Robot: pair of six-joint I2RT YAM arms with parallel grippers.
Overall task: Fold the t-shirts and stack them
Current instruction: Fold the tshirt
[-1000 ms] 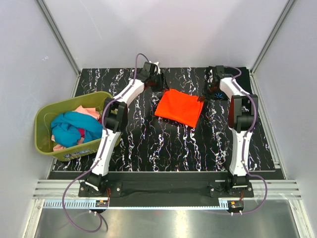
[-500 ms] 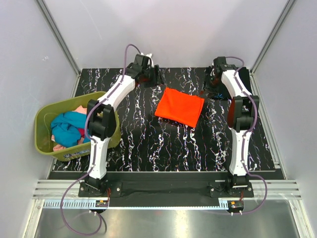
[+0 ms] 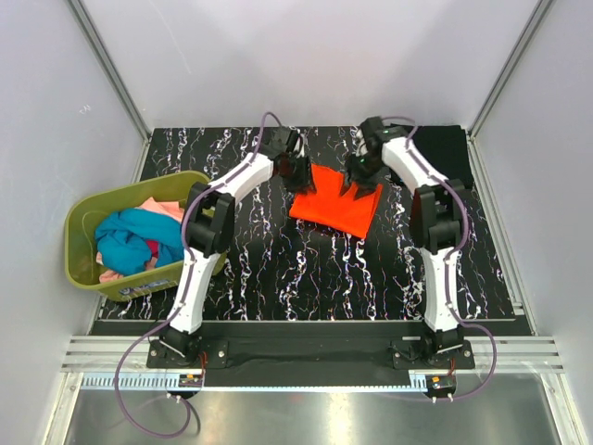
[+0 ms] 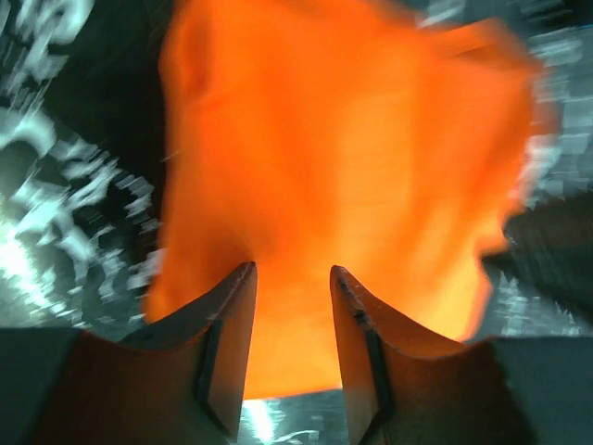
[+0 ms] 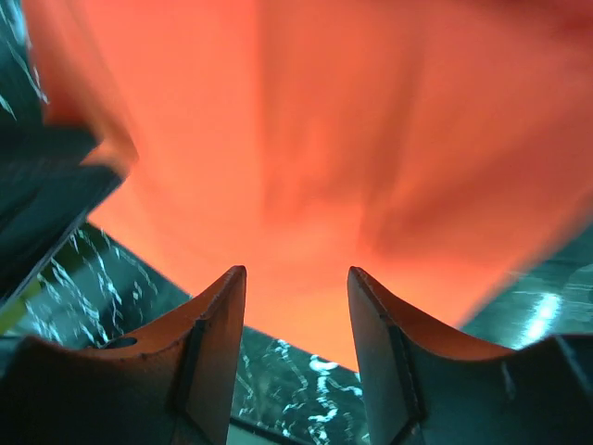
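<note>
Tabletop of black marble pattern carries the orange t-shirt in our top view, folded flat toward the far middle. We see the left gripper at the shirt's far-left corner and the right gripper over its far edge, the two near each other. At the tabletop's left edge, the olive-green basket holds a teal t-shirt, with pink cloth and red cloth beside it.

From the left wrist, we find the fingers apart with nothing between them. Blurred orange t-shirt fills the view beyond their tips, with tabletop to the left.

From the right wrist, we find these fingers apart too, gripping nothing. The orange t-shirt spreads beyond them, and tabletop shows between the fingers below its near edge.
</note>
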